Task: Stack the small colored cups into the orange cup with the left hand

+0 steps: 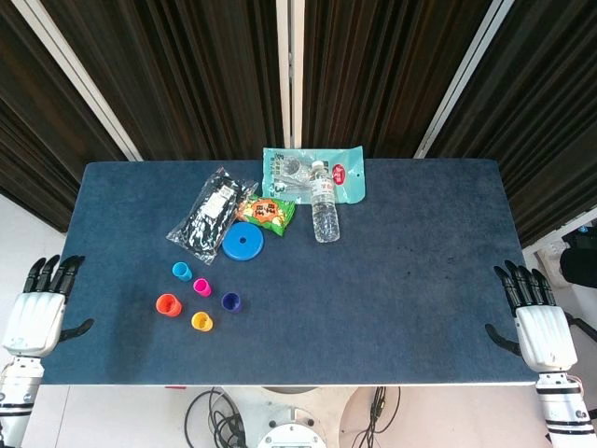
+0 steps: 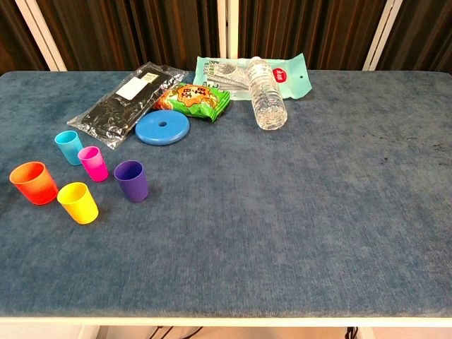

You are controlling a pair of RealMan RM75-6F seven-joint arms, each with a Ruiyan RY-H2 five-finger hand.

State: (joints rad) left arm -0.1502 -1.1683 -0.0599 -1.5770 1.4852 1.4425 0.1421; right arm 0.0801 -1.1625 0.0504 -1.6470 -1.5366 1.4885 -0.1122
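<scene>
Five small cups stand upright at the table's front left. The orange cup (image 1: 167, 304) (image 2: 33, 183) is the leftmost. Around it are a yellow cup (image 1: 201, 321) (image 2: 78, 203), a purple cup (image 1: 231, 301) (image 2: 132, 181), a pink cup (image 1: 201, 287) (image 2: 93, 163) and a light blue cup (image 1: 181, 271) (image 2: 69, 147). All are apart and empty. My left hand (image 1: 42, 306) hangs off the table's left edge, fingers spread, holding nothing. My right hand (image 1: 535, 313) is at the right edge, also spread and empty. The chest view shows neither hand.
Behind the cups lie a blue disc (image 1: 242, 243) (image 2: 163, 128), a black packet (image 1: 213, 215) (image 2: 129, 95), a green snack bag (image 1: 267, 211) (image 2: 194, 101), a clear water bottle on its side (image 1: 324, 205) (image 2: 267, 95) and a teal pouch (image 1: 312, 174) (image 2: 240, 73).
</scene>
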